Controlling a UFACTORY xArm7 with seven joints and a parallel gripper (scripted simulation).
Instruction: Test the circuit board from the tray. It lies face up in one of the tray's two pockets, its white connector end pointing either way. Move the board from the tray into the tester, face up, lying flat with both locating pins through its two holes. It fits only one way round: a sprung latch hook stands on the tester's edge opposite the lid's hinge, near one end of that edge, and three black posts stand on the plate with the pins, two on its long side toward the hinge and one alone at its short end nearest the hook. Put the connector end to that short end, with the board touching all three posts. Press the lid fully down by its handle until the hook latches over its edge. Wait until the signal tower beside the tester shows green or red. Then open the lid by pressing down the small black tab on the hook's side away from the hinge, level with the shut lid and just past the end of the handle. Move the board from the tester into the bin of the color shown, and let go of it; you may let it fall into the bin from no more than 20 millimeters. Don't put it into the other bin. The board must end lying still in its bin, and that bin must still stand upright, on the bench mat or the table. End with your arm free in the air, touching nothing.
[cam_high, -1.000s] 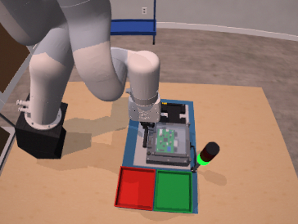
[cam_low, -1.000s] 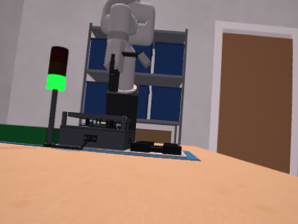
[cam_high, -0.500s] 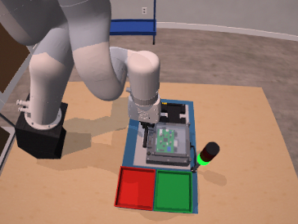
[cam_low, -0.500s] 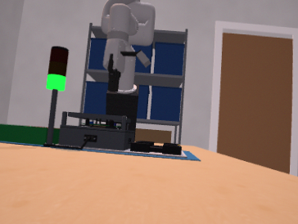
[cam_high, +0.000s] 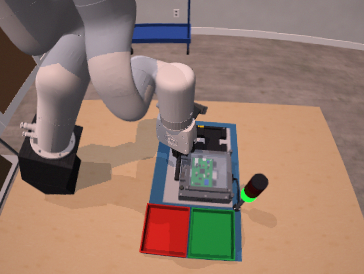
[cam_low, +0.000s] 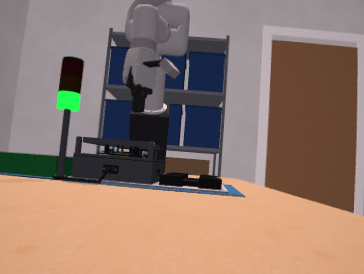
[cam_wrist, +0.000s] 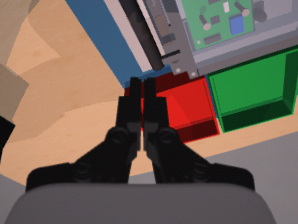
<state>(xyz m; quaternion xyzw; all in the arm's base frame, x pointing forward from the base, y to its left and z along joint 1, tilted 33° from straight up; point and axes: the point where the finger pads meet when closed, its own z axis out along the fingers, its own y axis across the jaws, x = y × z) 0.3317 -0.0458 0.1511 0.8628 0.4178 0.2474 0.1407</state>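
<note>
The green circuit board (cam_high: 202, 170) lies in the grey tester (cam_high: 206, 182) under the clear lid; it also shows in the wrist view (cam_wrist: 225, 20). The signal tower (cam_high: 251, 189) beside the tester glows green (cam_low: 68, 100). My gripper (cam_high: 177, 172) is shut and empty. It hangs in the air by the tester's left edge, above the black handle bar (cam_wrist: 145, 40), with its fingertips over the near corner of the red bin (cam_wrist: 182, 107). The green bin (cam_wrist: 250, 92) stands beside the red one.
The black tray (cam_high: 215, 136) lies behind the tester on the blue mat. The red bin (cam_high: 166, 230) and the green bin (cam_high: 212, 233) stand side by side at the mat's front edge. The arm's base stands at the table's left.
</note>
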